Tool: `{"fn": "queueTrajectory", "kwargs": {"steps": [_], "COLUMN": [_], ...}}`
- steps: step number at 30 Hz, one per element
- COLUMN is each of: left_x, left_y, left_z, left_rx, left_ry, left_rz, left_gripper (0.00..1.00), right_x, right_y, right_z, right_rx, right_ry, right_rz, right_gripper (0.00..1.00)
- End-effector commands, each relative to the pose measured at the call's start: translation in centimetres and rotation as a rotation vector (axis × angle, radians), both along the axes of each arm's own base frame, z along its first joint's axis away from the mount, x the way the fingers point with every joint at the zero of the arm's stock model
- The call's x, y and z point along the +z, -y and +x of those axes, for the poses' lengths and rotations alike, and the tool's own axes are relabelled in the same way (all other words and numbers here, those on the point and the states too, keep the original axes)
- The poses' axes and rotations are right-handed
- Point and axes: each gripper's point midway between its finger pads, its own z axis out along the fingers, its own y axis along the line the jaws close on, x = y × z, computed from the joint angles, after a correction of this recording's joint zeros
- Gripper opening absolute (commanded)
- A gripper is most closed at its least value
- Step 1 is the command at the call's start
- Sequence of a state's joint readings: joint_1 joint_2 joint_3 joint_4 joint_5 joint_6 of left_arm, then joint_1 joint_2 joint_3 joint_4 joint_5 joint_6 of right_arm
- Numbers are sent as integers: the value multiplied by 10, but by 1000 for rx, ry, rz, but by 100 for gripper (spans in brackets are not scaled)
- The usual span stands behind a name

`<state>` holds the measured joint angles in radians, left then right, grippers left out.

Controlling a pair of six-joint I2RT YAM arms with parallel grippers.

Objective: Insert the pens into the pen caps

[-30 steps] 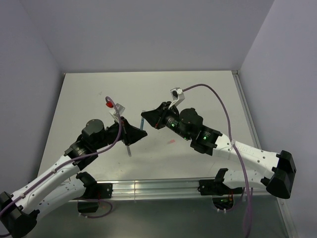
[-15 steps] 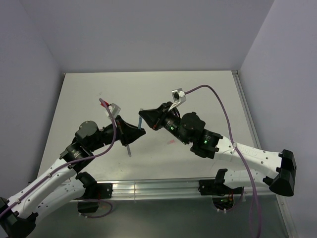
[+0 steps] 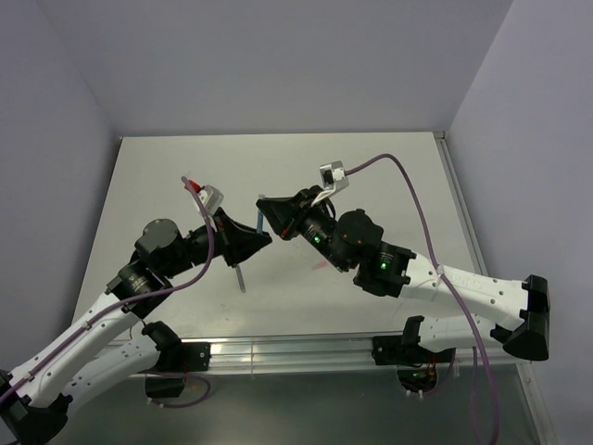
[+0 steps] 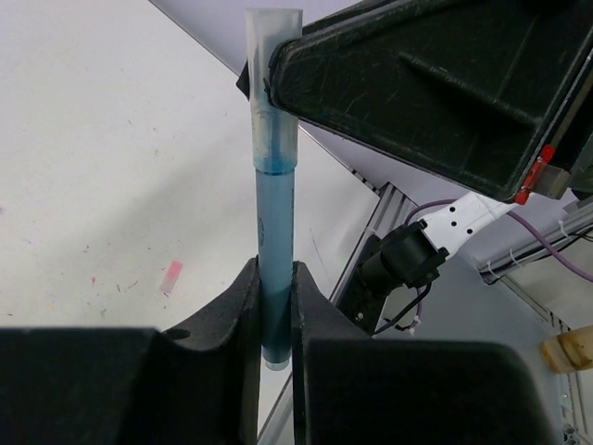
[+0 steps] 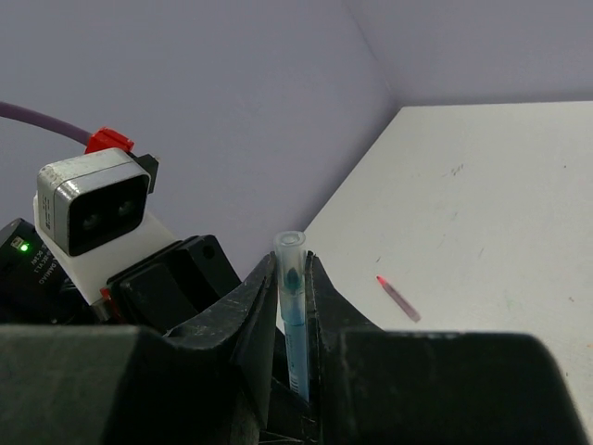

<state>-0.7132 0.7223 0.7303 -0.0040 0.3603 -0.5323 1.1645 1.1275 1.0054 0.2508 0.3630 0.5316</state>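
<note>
Both jaws clenched: my left gripper (image 4: 275,287) grasps the blue pen (image 4: 275,209), my right gripper (image 5: 292,278) the cap (image 4: 274,65), mid-air, tip inside. I'd push straight along the axis, no tilt.

Top view looks down from behind; both close wrist views share the blue pen (image 4: 276,241).

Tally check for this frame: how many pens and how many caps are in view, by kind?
Pens: 2 (blue pen, dark grey pen)
Caps: 2 (pale cap on the blue pen's tip, pinkish-red cap on the table)
Total: 4 in view
</note>
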Motion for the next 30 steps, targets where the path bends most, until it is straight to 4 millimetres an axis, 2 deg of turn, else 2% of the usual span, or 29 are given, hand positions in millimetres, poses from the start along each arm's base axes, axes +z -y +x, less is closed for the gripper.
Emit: {"fn": "queueTrajectory", "kwargs": {"steps": [1,6,9,12,16,17,19,20,22,26,30], "left_x": [124,129,129,129,119,116,113,109,108,103,103], "left_y": [-25,-26,-26,-25,-15,-13,-12,-10,-10,-9,-12], "left_z": [23,22,21,18,9,8,6,4,2,0,0], "left_rx": [187,192,188,165,87,76,63,48,34,26,38], "left_ry": [299,313,320,328,320,316,312,304,305,293,294], "left_rz": [-247,-236,-228,-217,-191,-188,-188,-182,-183,-173,-175], "left_gripper": [0,0,0,0,0,0,0,0,0,0,0], "right_x": [-94,-110,-111,-106,-94,-83,-76,-63,-61,-40,-35], "right_y": [-35,-33,-33,-32,-29,-30,-27,-28,-27,-26,-26], "right_z": [-71,-71,-71,-69,-61,-60,-55,-54,-51,-43,-41], "right_rx": [301,285,281,269,223,213,187,176,159,111,99], "right_ry": [-117,-125,-125,-121,-125,-120,-118,-116,-122,-120,-127], "right_rz": [-305,-377,-390,-389,-396,-379,-388,-365,-385,-377,-386], "right_gripper": [0,0,0,0,0,2,8,10,14,23,36]}}
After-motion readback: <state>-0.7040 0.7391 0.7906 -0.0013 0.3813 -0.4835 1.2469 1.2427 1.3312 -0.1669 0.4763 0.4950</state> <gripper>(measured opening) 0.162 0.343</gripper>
